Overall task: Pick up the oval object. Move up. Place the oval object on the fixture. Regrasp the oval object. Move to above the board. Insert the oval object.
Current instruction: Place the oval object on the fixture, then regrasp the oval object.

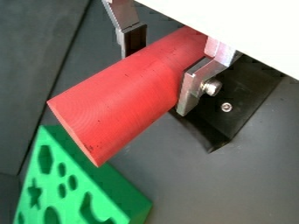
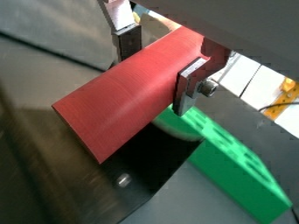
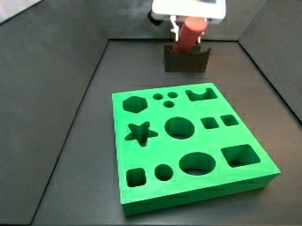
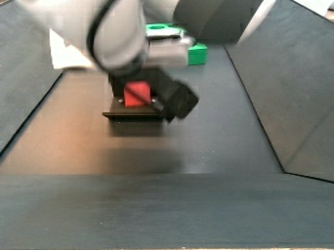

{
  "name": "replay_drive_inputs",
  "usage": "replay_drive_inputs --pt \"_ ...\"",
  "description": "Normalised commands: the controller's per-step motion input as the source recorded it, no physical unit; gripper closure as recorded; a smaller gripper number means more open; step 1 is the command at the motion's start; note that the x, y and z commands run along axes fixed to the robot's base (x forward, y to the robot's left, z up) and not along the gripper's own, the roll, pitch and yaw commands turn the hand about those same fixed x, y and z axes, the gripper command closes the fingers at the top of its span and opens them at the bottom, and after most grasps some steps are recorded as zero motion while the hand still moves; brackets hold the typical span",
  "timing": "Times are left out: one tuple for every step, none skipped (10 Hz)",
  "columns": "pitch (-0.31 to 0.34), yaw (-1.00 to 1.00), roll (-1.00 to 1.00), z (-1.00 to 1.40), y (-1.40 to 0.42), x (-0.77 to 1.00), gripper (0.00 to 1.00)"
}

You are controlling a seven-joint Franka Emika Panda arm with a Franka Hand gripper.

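Both wrist views show the gripper (image 1: pixel 163 63) with its jaws closed on the oval object (image 1: pixel 128 96), silver fingers (image 1: pixel 197 83) pressing its flanks near one end while most of the red peg juts out free. It looks rigid, smooth and probably light, so a squeeze nearer its middle would resist twisting. Directly under the jaws sits the fixture (image 3: pixel 185 60), the peg at its notch. Ahead of the jaws lies the board (image 3: pixel 189 141), well apart; nothing blocks the way.
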Motion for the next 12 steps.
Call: replay_drive_inputs --pt "-0.009 -0.23 -0.18 -0.64 0.1 0.14 1.0" --pt "-0.04 -0.2 -0.18 -0.44 0.07 0.11 1.0" --pt "-0.064 -0.16 -0.16 -0.31 0.07 0.09 1.0" --pt "-0.093 -0.12 -0.14 -0.27 0.1 0.08 1.0" --pt "-0.093 -0.09 -0.13 -0.27 0.09 0.07 1.0" --pt "-0.093 -0.06 -0.13 -0.27 0.09 0.07 1.0" --pt "0.0 0.0 0.0 -0.17 -0.5 0.0 1.0" --pt "0.0 0.0 0.0 0.0 0.0 0.0 0.0" --pt "-0.078 -0.03 -0.05 1.0 0.0 0.0 0.0" --pt "-0.076 -0.02 -0.05 1.0 0.0 0.0 0.0" --pt "-0.062 0.01 -0.02 1.0 0.0 -0.03 0.0" --pt "-0.051 0.03 0.0 1.0 0.0 -0.03 0.0"
